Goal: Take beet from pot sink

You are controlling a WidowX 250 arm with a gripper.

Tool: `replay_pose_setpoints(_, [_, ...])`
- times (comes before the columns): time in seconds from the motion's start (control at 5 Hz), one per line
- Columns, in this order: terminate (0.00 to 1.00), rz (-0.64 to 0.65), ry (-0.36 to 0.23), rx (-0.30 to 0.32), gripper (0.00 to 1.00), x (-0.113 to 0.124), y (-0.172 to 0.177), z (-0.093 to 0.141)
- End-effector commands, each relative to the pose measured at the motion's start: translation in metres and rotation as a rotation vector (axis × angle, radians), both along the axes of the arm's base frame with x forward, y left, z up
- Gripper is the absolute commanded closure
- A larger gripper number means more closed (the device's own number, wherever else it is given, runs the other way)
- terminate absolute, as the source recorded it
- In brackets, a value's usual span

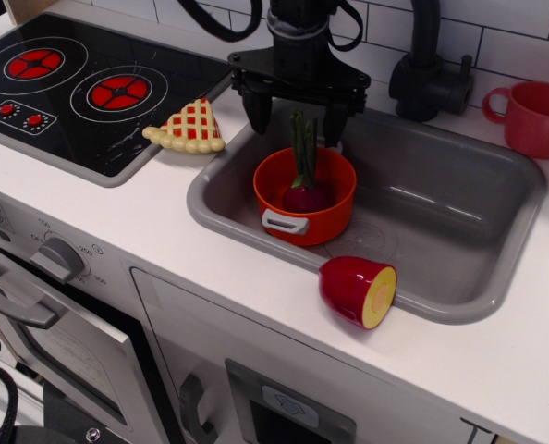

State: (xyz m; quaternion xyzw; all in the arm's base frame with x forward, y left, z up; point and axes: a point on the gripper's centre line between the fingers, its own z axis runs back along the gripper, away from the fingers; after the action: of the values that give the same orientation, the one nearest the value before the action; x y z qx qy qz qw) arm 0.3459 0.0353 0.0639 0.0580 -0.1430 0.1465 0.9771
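Observation:
The beet (305, 193) has a dark magenta bulb and tall green stalks. It stands upright inside the orange pot (304, 199), which sits in the left part of the grey sink (459, 222). My black gripper (296, 128) hangs open just above the pot's back rim. Its two fingers straddle the tops of the green stalks and do not touch them.
A red half-fruit with a yellow cut face (359, 290) lies on the sink's front rim. A toy pie slice (189, 129) lies beside the black stove (80, 88). A black tap (429, 74) and a red-pink mug (538, 117) stand behind the sink.

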Motion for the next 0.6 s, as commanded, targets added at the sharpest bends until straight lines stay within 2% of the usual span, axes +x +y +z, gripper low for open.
replay_pose_setpoints(0.0, [0.0, 0.078, -0.065, 0.077, 0.0, 0.0162, -0.0035, -0.0147])
replay_pose_setpoints(0.2, [0.0, 0.112, -0.059, 0.071, 1.0, 0.0177, -0.0032, -0.0123])
replay_pose_setpoints(0.4, [0.0, 0.13, -0.045, 0.095, 1.0, 0.0171, -0.0016, -0.0065])
